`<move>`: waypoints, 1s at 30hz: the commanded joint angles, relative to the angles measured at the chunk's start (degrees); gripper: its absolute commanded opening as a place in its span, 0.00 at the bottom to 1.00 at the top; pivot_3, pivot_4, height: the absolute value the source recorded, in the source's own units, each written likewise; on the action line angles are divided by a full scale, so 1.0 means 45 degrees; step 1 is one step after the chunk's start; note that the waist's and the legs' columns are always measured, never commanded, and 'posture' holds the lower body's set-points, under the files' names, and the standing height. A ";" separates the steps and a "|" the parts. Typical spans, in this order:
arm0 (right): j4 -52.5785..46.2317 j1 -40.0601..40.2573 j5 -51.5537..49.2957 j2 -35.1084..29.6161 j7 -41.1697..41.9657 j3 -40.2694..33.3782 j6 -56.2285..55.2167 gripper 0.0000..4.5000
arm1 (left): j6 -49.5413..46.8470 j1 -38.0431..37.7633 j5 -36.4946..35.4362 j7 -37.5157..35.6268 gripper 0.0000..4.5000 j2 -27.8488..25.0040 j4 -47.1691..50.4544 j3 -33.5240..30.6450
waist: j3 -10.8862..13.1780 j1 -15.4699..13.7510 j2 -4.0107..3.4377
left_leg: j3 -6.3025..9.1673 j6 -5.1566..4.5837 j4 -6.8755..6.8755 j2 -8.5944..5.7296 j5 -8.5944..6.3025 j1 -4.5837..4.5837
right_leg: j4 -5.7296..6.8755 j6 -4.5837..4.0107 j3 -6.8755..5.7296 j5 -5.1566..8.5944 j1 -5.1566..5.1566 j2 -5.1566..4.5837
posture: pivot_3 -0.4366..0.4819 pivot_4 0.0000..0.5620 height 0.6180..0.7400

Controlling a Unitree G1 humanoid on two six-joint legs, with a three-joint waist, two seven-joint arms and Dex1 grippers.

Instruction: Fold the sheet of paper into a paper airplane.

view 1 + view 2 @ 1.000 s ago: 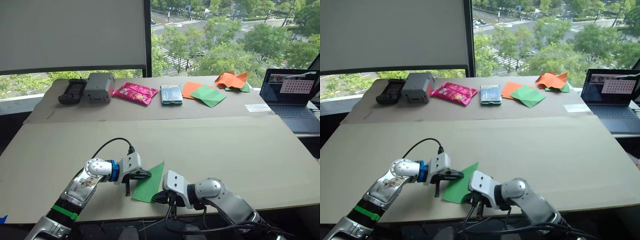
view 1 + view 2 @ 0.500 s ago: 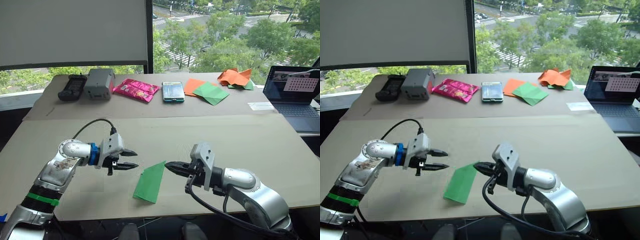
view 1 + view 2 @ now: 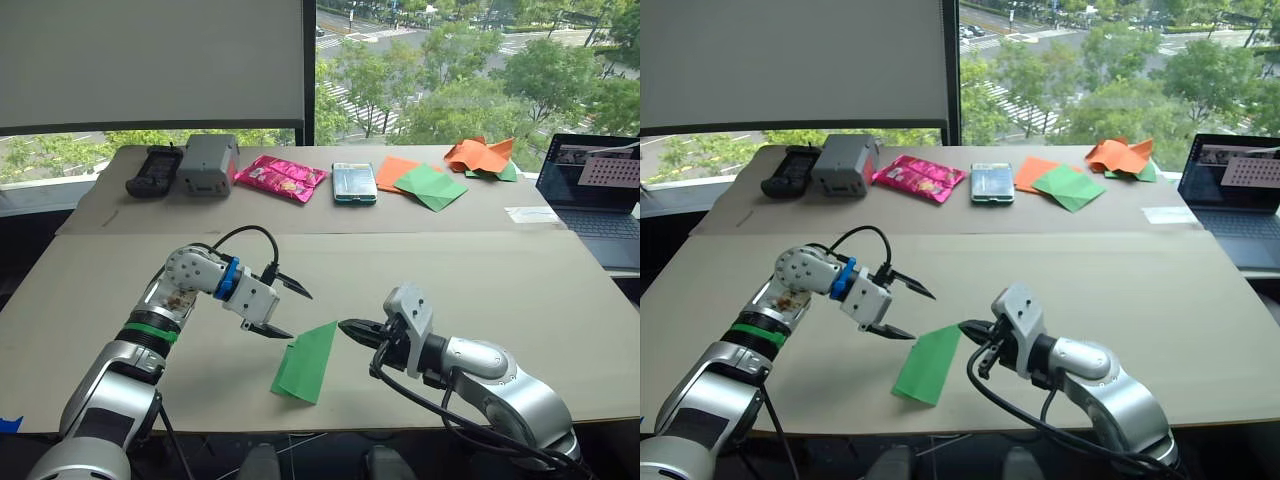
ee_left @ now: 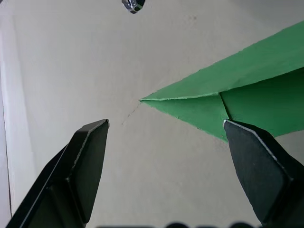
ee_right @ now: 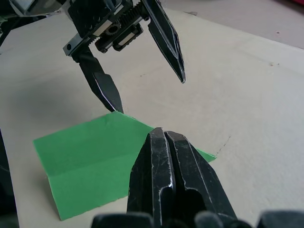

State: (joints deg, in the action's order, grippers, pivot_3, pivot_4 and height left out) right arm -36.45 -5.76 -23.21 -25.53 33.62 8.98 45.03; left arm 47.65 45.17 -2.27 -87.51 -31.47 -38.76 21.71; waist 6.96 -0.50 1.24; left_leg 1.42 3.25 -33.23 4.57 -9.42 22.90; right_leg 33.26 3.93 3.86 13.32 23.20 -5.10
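1. Sheet of paper [image 3: 306, 362]: bright green, folded, lying on the table [image 3: 520, 290], lower centre of frame.
2. Left gripper [image 3: 281, 311]: spread wide (just left of the paper's upper corner).
3. Right gripper [image 3: 352, 329]: pressed closed, tips just right of that corner.

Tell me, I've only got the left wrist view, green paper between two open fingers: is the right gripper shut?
Observer: Yes, the right gripper has its fingers pressed together, at the corner of the sheet of paper.
Operator: Is it gripping the paper?
Observer: I can't tell; its tips sit at the sheet's far corner.
Operator: How is the sheet lying?
Observer: Folded over along a crease, near the front edge of the table.
Operator: And my left gripper?
Observer: The left gripper hangs open beside that corner, not touching it.
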 commanded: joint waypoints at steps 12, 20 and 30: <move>-0.0299 -0.0052 -0.0025 0.0098 -0.0445 0.0215 -0.0420 0.00 | 0.3115 0.1156 -0.0189 -0.0941 0.22 0.0703 -0.2078 0.0937 | 0.0001 0.0012 -0.0002 | 0.0015 -0.0006 -0.0016 -0.0001 0.0003 -0.0010 | 0.0158 0.0001 0.0002 0.0002 0.0002 0.0004 | 0.48 0.27 0.82; -0.0065 -0.0204 -0.0010 0.0116 -0.0467 0.0302 -0.0509 0.00 | 0.3399 0.1145 0.0722 -0.0059 0.00 0.0338 -0.2312 0.0949 | 0.0000 0.0015 -0.0002 | 0.0018 -0.0018 -0.0021 -0.0001 0.0011 -0.0009 | 0.0173 0.0002 0.0003 0.0001 -0.0004 0.0007 | 0.48 0.27 0.82; -0.0053 -0.0551 -0.0242 -0.0001 -0.0869 -0.0881 -0.0532 0.00 | -0.6674 -0.2941 0.0416 0.3587 0.00 -0.1759 0.5333 -0.1485 | 0.0002 0.0306 -0.0026 | 0.0025 -0.0021 0.0002 0.0006 0.0012 -0.0030 | 0.0203 0.0002 0.0005 0.0001 -0.0014 0.0015 | 0.48 0.27 0.82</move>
State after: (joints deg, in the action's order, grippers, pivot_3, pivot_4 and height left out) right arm -34.38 -7.60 -23.41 -25.54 30.08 6.89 43.83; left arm 29.14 33.42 0.64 -74.95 -37.65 -23.94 18.38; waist 6.97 0.87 1.12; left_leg 1.54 3.15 -33.22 4.60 -9.37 22.76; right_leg 34.21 3.94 3.88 13.32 23.14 -5.02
